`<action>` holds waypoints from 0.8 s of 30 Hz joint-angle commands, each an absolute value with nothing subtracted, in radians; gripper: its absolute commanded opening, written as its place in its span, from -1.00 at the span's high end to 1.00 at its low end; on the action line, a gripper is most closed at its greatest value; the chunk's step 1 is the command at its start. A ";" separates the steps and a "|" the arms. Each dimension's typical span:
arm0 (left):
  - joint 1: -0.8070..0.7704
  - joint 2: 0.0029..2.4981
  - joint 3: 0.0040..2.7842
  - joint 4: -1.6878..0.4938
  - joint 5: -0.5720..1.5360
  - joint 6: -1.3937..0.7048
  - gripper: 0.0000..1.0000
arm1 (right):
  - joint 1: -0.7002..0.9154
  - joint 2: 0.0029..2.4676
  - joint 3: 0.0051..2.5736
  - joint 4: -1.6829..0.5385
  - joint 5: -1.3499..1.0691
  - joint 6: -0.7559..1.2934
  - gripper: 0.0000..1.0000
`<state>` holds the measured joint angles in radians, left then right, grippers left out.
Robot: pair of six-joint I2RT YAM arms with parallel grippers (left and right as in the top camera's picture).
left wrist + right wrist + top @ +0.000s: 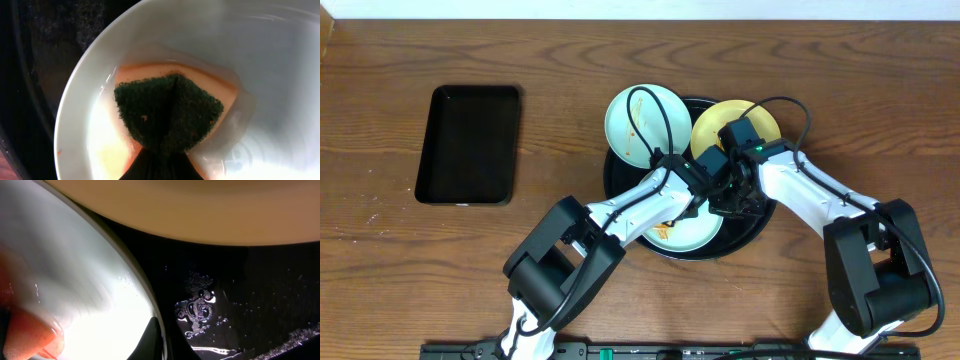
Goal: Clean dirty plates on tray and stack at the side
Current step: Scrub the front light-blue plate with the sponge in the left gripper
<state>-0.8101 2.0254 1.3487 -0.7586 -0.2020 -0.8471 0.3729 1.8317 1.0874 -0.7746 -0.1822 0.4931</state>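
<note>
The round black tray holds all three plates. A smeared light blue plate leans at its back left and a pale yellow plate at its back right. The second light blue plate lies at the front. My left gripper is shut on an orange sponge with a green scouring face and presses it onto this plate. My right gripper is shut on the plate's right rim. In the right wrist view the plate is wet and the yellow plate is above it.
A smaller rectangular black tray lies on the wooden table at the left. Water drops sit on the round tray's floor. Both arms cross over the tray's front half. The tray's dark floor shows beside the plate in the left wrist view.
</note>
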 commanded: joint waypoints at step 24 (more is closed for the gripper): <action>-0.801 2.096 1.273 -0.824 -0.204 -1.065 0.85 | 0.319 1.839 1.097 -0.751 -0.139 0.431 0.98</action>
<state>-0.8082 2.0270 1.3430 -0.8005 -0.2165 -1.0473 0.3481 1.8320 1.0874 -0.7593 -0.2123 0.4469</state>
